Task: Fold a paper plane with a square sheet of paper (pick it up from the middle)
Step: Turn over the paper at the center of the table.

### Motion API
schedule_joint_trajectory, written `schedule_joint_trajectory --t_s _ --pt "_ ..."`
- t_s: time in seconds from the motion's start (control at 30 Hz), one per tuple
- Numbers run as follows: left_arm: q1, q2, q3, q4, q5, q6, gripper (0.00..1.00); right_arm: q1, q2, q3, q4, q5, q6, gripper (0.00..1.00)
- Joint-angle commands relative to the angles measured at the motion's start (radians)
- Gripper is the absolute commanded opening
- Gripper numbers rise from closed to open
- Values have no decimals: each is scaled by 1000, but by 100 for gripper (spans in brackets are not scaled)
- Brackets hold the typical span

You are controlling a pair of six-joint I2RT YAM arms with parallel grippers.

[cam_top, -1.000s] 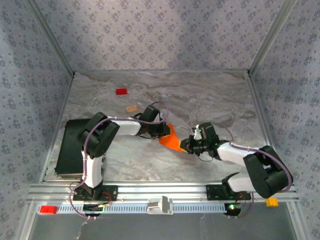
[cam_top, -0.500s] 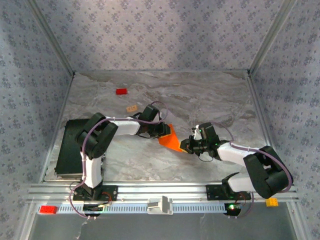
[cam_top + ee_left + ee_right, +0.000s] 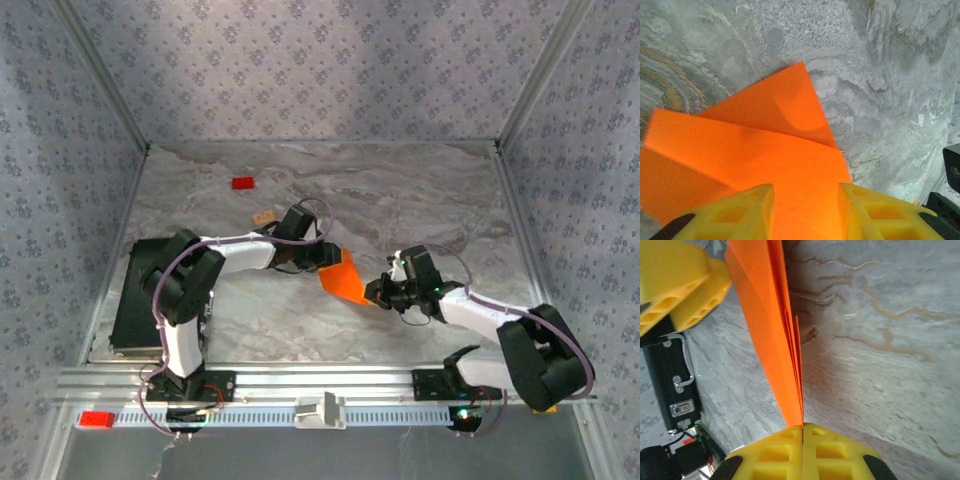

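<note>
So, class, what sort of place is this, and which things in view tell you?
Probably a robot lab test cell, not a home: patterned walls enclose a marble-look tabletop, a left arm and right arm are bolted to a metal rail at its near edge, with folded orange paper between them.

The left arm (image 3: 185,285) and right arm (image 3: 495,320) have black joints, white links and lilac cables. The left tool (image 3: 805,195) and right tool (image 3: 802,432) carry yellow latticed fingers (image 3: 770,455).
</note>
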Motion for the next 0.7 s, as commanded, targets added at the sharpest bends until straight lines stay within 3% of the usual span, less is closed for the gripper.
schedule_joint_trajectory --t_s 0.0,0.17,0.3,0.37,0.53,0.67 --pt "-3 -89 -3 -64 -76 42 38 -7 -71 55 -151 91 -82 4" --pt "0 -171 -19 -115 -173 77 40 -2 -169 144 -355 248 -180 3" --pt "8 -220 -46 -122 -212 86 41 41 -207 254 -532 458 -225 3" --pt "15 -240 -60 -122 -229 85 41 100 -216 309 -614 625 -283 3" --pt "33 -285 -98 -122 -279 68 41 341 -185 420 -810 1193 -286 2" --pt "48 -320 -127 -117 -313 48 41 487 -73 494 -943 1465 -252 2"
